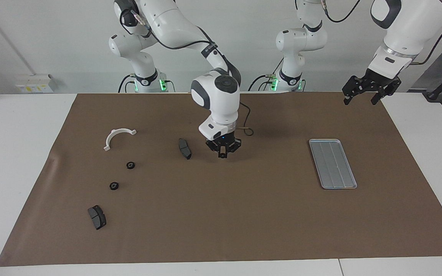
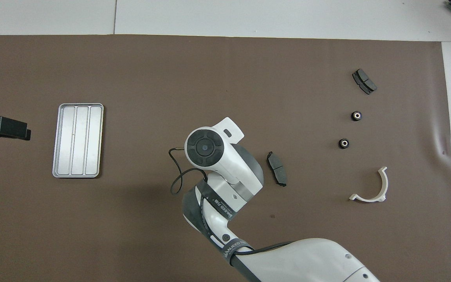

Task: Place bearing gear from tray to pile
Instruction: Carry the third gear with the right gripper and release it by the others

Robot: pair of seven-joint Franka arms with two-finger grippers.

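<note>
The silver tray lies bare toward the left arm's end of the mat. The pile is spread toward the right arm's end. It holds a white half-ring bracket, two dark brake pads and two small black bearing gears. My right gripper hangs shut just above the mat beside the nearer brake pad. I cannot tell whether anything sits between its tips, and its wrist hides it in the overhead view. My left gripper waits open, raised by the mat's edge.
The brown mat covers most of the white table. The right arm's wrist and forearm reach in over the mat's middle, with a thin cable looping beside the wrist. The left gripper's dark fingers show beside the tray.
</note>
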